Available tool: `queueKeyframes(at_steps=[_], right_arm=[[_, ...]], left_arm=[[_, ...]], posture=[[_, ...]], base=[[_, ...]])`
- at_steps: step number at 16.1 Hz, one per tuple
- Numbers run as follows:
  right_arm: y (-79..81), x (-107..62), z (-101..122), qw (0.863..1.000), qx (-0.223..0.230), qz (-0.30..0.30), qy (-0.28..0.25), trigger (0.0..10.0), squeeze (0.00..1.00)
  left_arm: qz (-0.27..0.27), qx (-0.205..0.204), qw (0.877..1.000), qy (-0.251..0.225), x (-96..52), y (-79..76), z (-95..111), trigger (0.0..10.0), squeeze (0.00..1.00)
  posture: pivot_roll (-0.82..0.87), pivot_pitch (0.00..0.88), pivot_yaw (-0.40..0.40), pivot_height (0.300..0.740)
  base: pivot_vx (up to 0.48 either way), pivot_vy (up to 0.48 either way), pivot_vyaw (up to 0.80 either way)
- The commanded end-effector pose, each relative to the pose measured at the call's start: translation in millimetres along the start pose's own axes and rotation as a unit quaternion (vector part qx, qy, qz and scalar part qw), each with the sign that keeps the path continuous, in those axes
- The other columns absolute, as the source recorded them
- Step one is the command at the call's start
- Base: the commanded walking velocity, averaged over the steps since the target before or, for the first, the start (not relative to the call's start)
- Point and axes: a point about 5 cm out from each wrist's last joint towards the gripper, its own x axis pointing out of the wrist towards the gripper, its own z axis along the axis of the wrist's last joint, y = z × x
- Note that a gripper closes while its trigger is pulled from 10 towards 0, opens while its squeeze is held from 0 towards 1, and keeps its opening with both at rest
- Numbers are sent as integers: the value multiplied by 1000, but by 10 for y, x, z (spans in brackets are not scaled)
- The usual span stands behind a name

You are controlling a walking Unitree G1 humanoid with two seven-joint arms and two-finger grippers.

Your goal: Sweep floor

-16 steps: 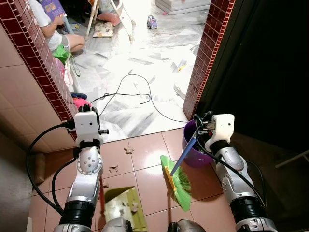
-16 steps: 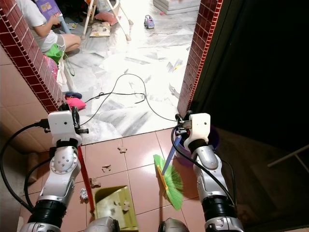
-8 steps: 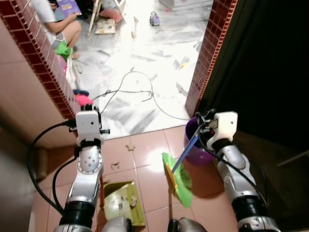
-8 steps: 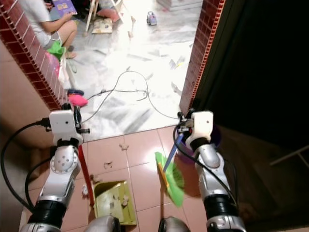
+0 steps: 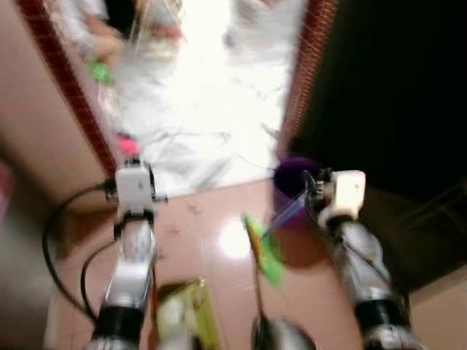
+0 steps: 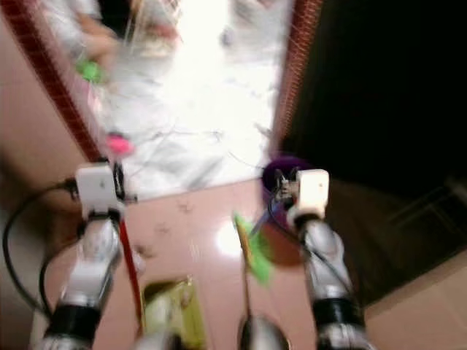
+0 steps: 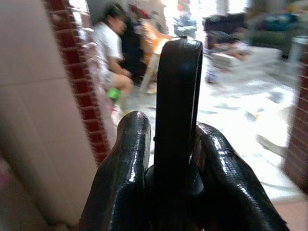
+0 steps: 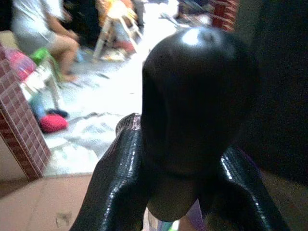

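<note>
I'm looking into a lived-in home, probably a tiled entry beside a living room: pink floor tiles (image 5: 211, 233), a red-brick doorway edge (image 7: 79, 72), bright marble floor (image 5: 211, 109) beyond, a person (image 7: 113, 48) sitting on it, and what may be a sofa (image 7: 269, 29).

Silver arms with white wrist boxes, looping black cables, glossy black fingers (image 7: 127, 183)

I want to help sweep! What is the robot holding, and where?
Right gripper holds the broom by its handle top; left gripper holds the dustpan by its handle top.
</note>
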Motion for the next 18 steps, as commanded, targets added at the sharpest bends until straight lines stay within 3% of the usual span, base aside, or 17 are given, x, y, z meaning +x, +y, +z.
queueKeyframes(at_steps=[1, 3, 4, 6, 11, 16, 18], right_arm=[[1, 8, -21, 1000, 1, 0, 10, 10000, 0], [-2, 13, -11, 1000, -1, 1, 8, 10000, 0], [-4, 18, -10, 1000, -1, 2, 8, 10000, 0], [-6, 30, -10, 1000, -1, 2, 8, 10000, 0], [10, 120, 46, 1000, -1, 15, 4, 10000, 0], [83, 154, 39, 1000, 5, 22, 2, 10000, 0], [99, 143, 15, 1000, 5, 28, 6, 10000, 0]], left_arm=[[1, -1, 1000, -26, 53, 16, 125, 10000, 0], [-3, -10, 1000, -15, 54, 5, 92, 10000, 0], [-12, 20, 1000, 11, 48, -21, -7, 10000, 0], [-26, 22, 999, 16, 31, -28, -64, 10000, 0], [-16, 6, 997, 73, 26, 83, -285, 10000, 0], [-40, -18, 996, 76, -23, 67, -329, 10000, 0], [-40, 0, 997, 68, -39, 93, -340, 10000, 0]], posture=[[-73, 0, 25, 740], [-72, 0, 23, 740], [-70, 0, 22, 740], [-70, 0, 22, 740], [-49, 0, 2, 740], [-26, 0, 4, 740], [-27, 0, 0, 740]], base=[[-368, 0, 0], [-180, 0, 0], [0, 0, 0], [0, 0, 0], [0, 0, 0], [0, 0, 0], [0, 0, 0]])
